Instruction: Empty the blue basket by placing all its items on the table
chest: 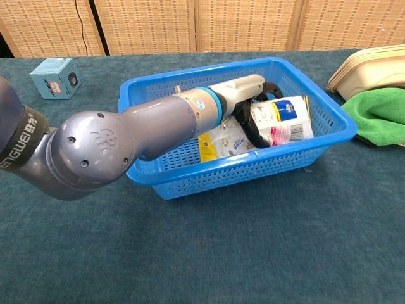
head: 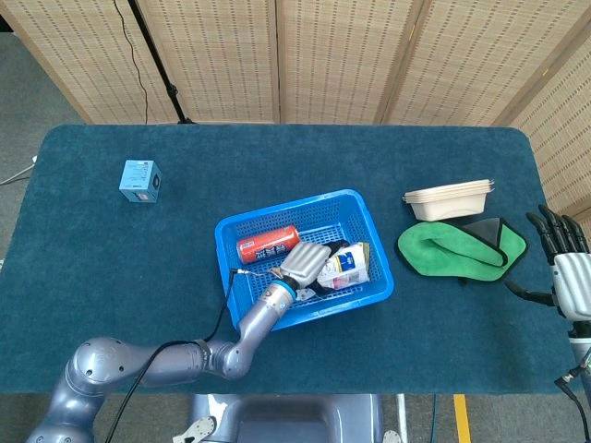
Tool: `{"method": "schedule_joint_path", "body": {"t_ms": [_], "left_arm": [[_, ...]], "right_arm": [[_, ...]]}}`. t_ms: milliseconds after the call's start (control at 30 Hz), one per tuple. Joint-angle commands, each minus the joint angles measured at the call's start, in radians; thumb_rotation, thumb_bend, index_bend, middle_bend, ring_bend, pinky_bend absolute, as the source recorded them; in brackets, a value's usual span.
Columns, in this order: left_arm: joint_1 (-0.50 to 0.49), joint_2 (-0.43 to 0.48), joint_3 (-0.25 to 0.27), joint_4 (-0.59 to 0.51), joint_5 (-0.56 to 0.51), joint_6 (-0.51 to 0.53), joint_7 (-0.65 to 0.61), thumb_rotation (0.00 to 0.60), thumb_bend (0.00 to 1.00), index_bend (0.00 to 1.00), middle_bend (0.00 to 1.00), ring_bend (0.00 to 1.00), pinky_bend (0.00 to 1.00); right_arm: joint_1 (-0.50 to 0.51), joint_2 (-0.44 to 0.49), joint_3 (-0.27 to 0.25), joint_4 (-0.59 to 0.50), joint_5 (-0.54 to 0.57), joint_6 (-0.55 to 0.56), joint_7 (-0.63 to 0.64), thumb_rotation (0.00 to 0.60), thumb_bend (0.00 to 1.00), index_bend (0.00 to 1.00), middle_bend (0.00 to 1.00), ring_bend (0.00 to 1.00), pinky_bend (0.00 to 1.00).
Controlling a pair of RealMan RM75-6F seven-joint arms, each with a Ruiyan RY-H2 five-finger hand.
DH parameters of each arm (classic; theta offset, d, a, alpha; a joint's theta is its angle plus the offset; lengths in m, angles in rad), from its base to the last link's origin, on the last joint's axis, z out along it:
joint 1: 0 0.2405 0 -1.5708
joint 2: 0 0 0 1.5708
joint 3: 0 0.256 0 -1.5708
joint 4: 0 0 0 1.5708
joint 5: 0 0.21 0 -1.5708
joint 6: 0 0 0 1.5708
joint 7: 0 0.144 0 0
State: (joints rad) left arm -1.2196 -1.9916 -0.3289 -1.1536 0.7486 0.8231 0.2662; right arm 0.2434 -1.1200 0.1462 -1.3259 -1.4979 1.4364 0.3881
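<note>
The blue basket [head: 238, 233] [chest: 288, 161] stands at mid-table. A red can [head: 268, 244] lies in its back left part. My left hand [head: 307, 262] [chest: 247, 95] is inside the basket and grips a white snack packet [head: 348, 267] [chest: 281, 120], which is tilted up off the basket floor. The packet's other end, white and yellow, lies under the hand. My right hand [head: 565, 268] hovers open at the table's right edge, away from the basket.
A small light-blue box [head: 139, 180] [chest: 56, 77] sits at the far left of the table. A green cloth [head: 457, 247] [chest: 380, 114] and stacked beige trays [head: 448, 198] [chest: 373, 66] lie right of the basket.
</note>
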Motion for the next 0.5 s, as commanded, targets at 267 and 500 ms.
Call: {"method": "schedule_joint_path", "body": {"t_ms": [267, 500], "left_arm": [[0.127, 0.251, -0.067, -0.304, 0.203, 0.181, -0.068, 0.6, 0.64, 0.52, 0.39, 0.44, 0.55], [0.233, 0.466, -0.087, -0.354, 0.21, 0.247, -0.049, 0.6, 0.62, 0.52, 0.39, 0.44, 0.55]], "right_arm": [[-0.001, 0.001, -0.004, -0.011, -0.008, 0.004, -0.009, 0.6, 0.0, 0.0, 0.0, 0.0, 0.0], [-0.002, 0.003, -0.003, -0.017, -0.006, 0.005, -0.013, 0.6, 0.0, 0.0, 0.0, 0.0, 0.0]]}}
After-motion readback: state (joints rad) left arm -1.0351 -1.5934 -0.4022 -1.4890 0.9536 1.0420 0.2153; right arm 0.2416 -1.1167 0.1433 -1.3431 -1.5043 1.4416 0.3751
